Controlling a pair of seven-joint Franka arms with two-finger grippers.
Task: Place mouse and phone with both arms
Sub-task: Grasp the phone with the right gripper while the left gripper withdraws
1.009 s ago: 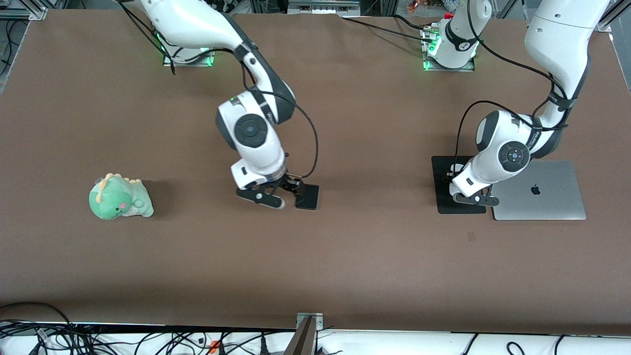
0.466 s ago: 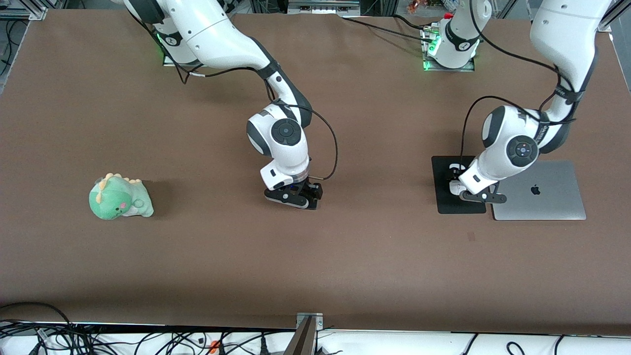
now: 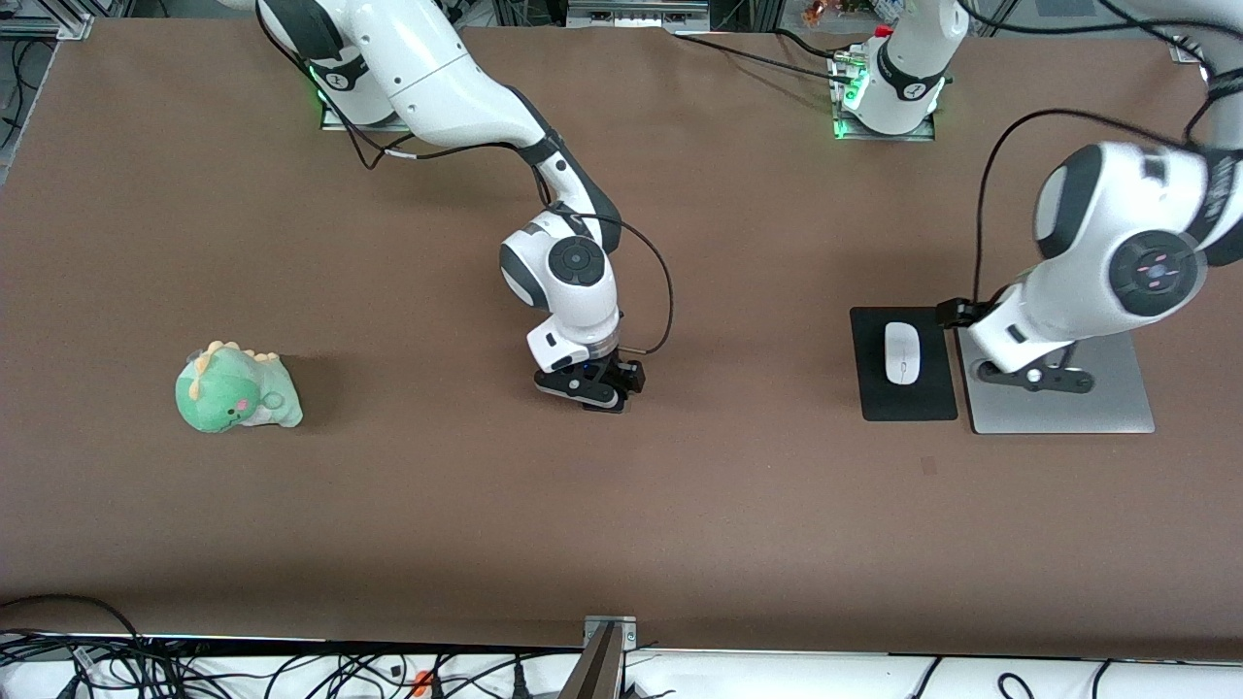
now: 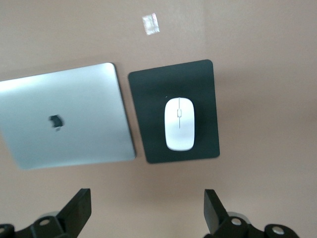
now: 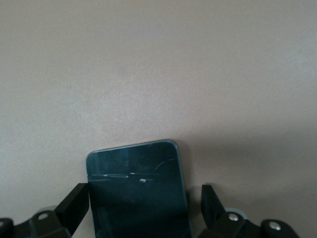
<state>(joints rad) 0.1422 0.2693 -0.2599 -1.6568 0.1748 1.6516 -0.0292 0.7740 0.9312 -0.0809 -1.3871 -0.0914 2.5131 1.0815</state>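
We are seeing the mouse (image 3: 902, 352) lying on the mouse pad (image 3: 904, 407). The left claw (image 3: 1031, 377) is hovering wide open and empty over the laptop (image 3: 1117, 408) beside that pad. Well apart from the pad, the right claw (image 3: 589, 389) is straddling the phone (image 5: 138, 196), fingers spread, not gripping.

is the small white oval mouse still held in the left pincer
No: the small white oval mouse lies alone on the matte black mouse pad, and the open left pincer is up, clear of it.

White mouse (image 3: 902, 351) with grey centre line, black mouse pad (image 3: 874, 393), glossy black phone (image 5: 136, 188), silver laptop (image 3: 1117, 408), green plush dinosaur (image 3: 233, 388)
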